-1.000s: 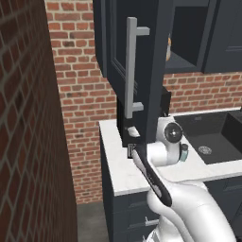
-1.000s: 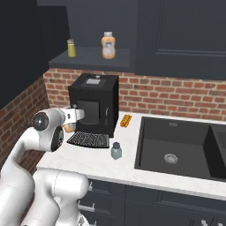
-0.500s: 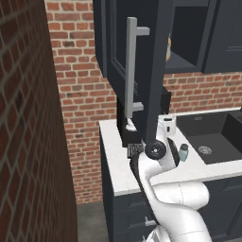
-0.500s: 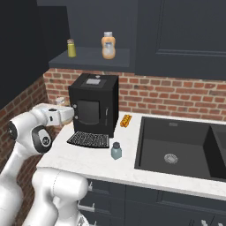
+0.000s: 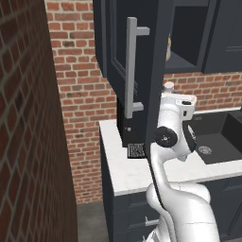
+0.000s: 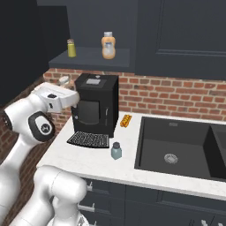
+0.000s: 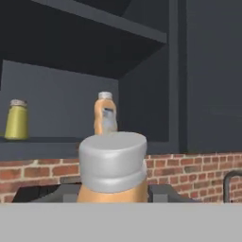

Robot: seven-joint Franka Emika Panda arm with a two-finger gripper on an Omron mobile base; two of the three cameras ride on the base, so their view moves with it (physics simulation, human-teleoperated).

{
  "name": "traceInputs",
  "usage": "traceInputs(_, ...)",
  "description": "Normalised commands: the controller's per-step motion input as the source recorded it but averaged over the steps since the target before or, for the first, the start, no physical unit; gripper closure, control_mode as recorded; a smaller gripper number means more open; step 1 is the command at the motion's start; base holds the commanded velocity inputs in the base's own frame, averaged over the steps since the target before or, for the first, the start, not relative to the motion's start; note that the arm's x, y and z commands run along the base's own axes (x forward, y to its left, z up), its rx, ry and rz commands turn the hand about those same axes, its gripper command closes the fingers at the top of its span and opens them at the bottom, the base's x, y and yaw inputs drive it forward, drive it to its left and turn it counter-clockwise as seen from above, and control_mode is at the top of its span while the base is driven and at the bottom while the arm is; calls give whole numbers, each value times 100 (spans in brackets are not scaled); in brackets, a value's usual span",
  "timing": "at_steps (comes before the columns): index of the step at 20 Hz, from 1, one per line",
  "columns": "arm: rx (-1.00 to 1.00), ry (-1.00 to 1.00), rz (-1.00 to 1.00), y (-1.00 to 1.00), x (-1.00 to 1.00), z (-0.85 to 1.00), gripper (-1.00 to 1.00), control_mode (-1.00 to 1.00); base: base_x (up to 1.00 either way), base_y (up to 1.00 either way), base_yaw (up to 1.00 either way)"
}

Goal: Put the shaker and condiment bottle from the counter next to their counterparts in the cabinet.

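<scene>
You're carrying the bottle (image 7: 112, 171) clamped in the gripper (image 6: 65, 83), low centre of the hand view; next, I'd judge, lift it to the cabinet (image 6: 92, 59) shelf beside its twin (image 7: 105, 113). Shaker (image 6: 116, 151) waits on the counter (image 6: 95, 164).

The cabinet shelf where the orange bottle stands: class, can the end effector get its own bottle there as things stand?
Probably yes. The cabinet is open, and the hand view shows free shelf beside the standing orange bottle. The end effector, shut on the condiment bottle, sits below shelf height and must rise past the coffee machine.
</scene>
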Motion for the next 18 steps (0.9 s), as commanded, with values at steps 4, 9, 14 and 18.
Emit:
traceInputs(4, 0, -13, 0, -42, -17, 84, 100, -100, 0, 0, 0)
traceInputs(9, 0, -8, 0, -21, -20, 53, 100, -100, 0, 0, 0)
traceInputs(14, 2, 10, 0, -1, 11, 29, 100, -100, 0, 0, 0)
traceInputs(18, 2, 13, 0, 0, 4, 56, 100, -100, 0, 0, 0)
